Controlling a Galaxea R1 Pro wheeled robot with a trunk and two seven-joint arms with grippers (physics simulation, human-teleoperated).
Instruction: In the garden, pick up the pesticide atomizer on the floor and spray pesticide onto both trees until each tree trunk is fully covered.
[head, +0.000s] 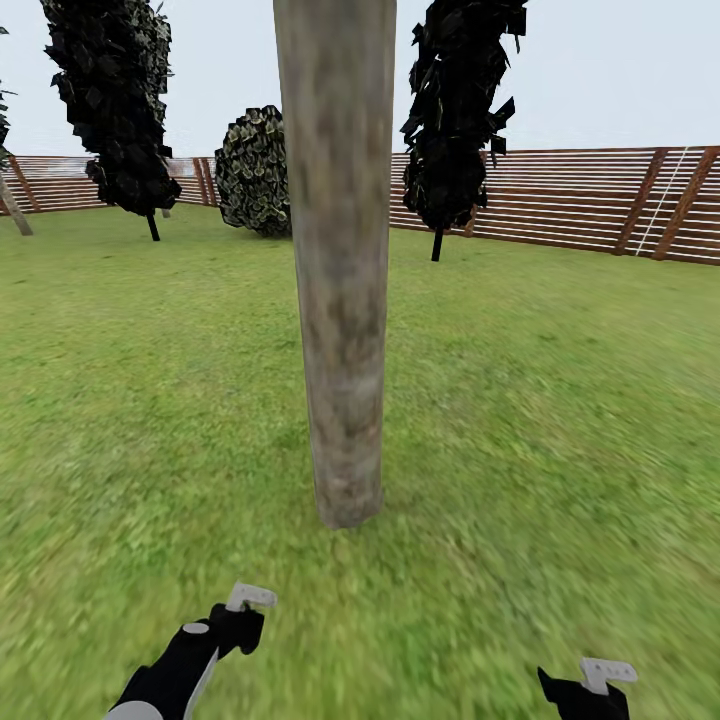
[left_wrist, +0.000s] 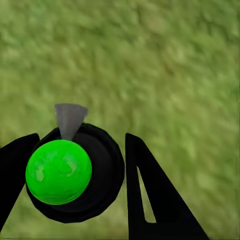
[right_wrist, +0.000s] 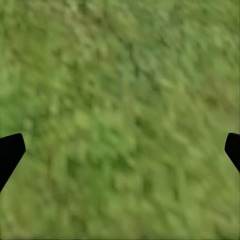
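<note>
A wide lawn of blurry green grass (head: 560, 400) covers the ground, closed at the far side by a brown slatted wooden fence (head: 580, 205) under a pale sky. One tree trunk (head: 338, 270), thick, bare and mottled grey-brown, rises straight from the grass in the middle of the head view and runs out past its upper edge; its foot meets the lawn just ahead of the two arms. Behind the trunk, near the fence, stand two dark cypress-like trees (head: 118, 100) on thin black stems, one to each side of it, and a rounded dark bush (head: 255, 170) sits just left of the trunk against the fence. Nothing lies on the grass between the trunk and the grippers.

The left gripper (left_wrist: 80, 170) is closed around the pesticide atomizer (left_wrist: 102, 175): its black round body sits between the two dark fingers (left_wrist: 150, 195), with a bright green ball on top and a pale grey nozzle pointing out over the grass. In the head view a pale piece of the gripper itself shows at the end of the left arm, short of the trunk's foot, though it is small there. The right gripper (right_wrist: 120, 150) is spread wide apart over bare grass, holding nothing, its dark fingertips (right_wrist: 10, 150) at opposite edges.
</note>
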